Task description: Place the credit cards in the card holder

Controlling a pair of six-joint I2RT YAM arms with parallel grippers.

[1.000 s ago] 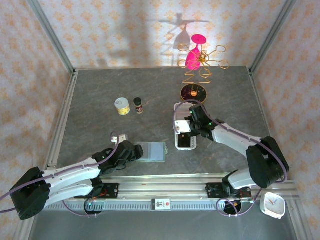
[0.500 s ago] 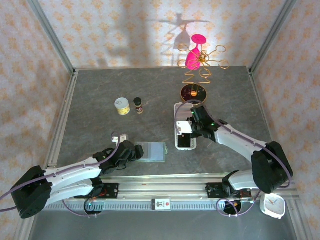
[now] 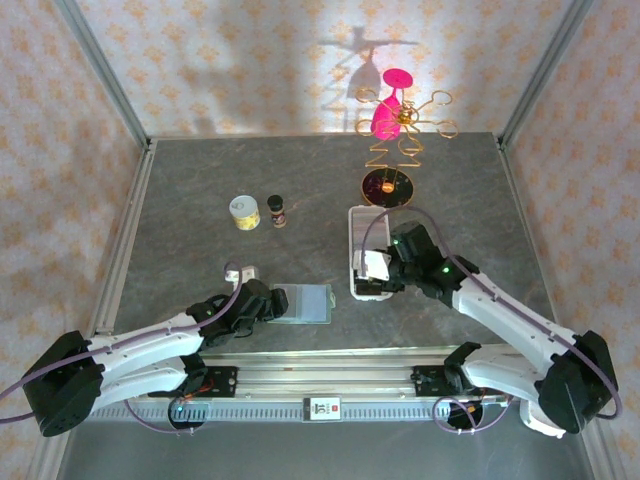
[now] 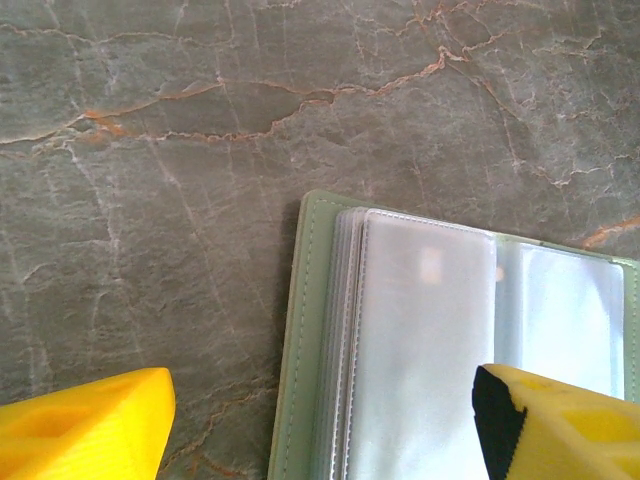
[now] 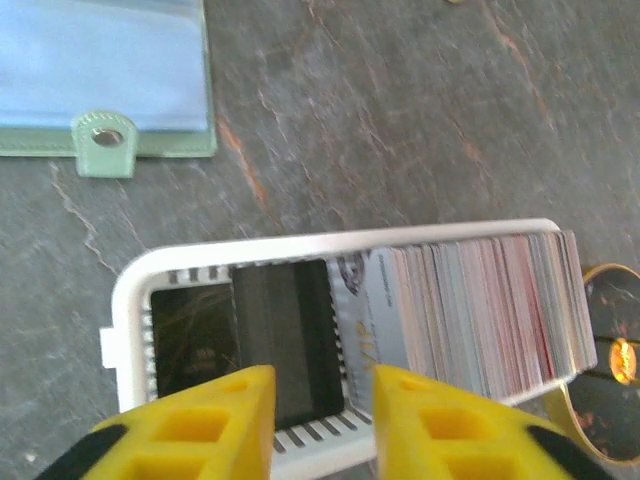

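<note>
Over the near end of the white tray [image 5: 130,290], the right jaws hang parted, one finger over the dark area and the other towards the silver card. I see nothing clenched between them.

My read is that the step in hand is picking one card. To do it well:
- centre on the silver card at the front of the row
- close squarely so it doesn't skate on the ribbed tray floor
- lift straight up, clear of the rim
- take one card, not its neighbour

The rest of the credit cards [image 5: 470,310] stand on edge, packed tight toward the tray's far end. They are thin and glossy, in greys and reds.

The card holder [image 3: 305,302] lies open on the counter [image 4: 150,150], just to the left of the tray but apart from it. It has a sage-green stitched cover, a snap tab [image 5: 102,140] and slick clear sleeves [image 4: 430,340].

The left jaws are spread wide, astride the holder's edge farthest from the tray. One finger is over a sleeve and the other over the stone. I can't tell whether either presses down.

The counter is matte, veined grey stone.
</note>
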